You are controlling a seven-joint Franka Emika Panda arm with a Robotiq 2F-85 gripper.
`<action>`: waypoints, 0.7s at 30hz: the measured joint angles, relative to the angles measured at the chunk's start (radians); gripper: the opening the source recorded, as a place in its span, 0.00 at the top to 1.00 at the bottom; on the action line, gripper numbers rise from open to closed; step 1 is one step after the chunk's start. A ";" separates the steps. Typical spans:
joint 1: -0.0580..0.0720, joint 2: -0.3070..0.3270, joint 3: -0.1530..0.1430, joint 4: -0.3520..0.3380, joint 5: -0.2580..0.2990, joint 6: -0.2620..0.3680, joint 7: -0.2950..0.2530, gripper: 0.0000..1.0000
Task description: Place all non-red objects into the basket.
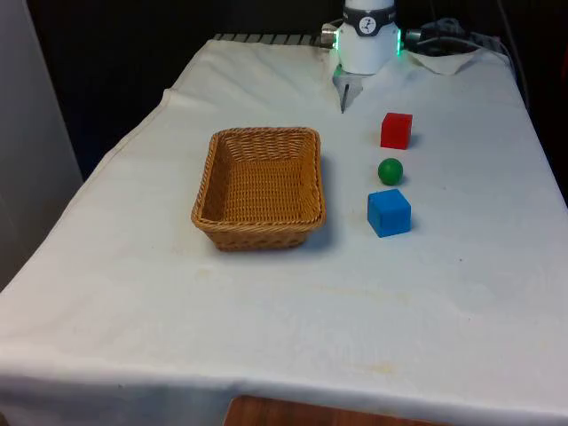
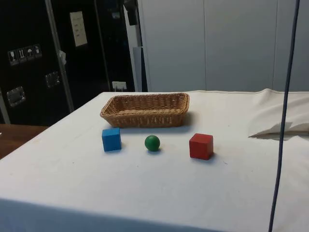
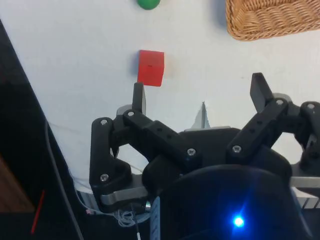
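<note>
ball (image 1: 390, 171) and blue cube (image 1: 389, 212) sit on the surface beside the basket (image 1: 259, 222); both look light and rigid. fingers (image 3: 139, 99) gape wide, empty; pinch the cube's flat sides, since the ball may roll.

1. A white cloth (image 1: 266, 328) covers the table, creased and hanging over the near edge in the front view, with a rumpled fold (image 2: 280, 121) raised at the side view's right.
2. A strip of brown wooden surface (image 1: 337, 414) shows below the cloth's hem in the front view.
3. Black curtains (image 1: 115, 53) hang behind the table's far end.
4. In the side view, dark cabinets (image 2: 43, 63) with metal edging and small labels stand behind the table, beside pale grey wall panels (image 2: 222, 43).
5. A thin dark cable (image 2: 285, 116) hangs down the side view's right.
</note>
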 measured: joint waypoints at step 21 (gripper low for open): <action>0.015 0.000 0.089 0.005 -0.049 0.036 0.099 0.00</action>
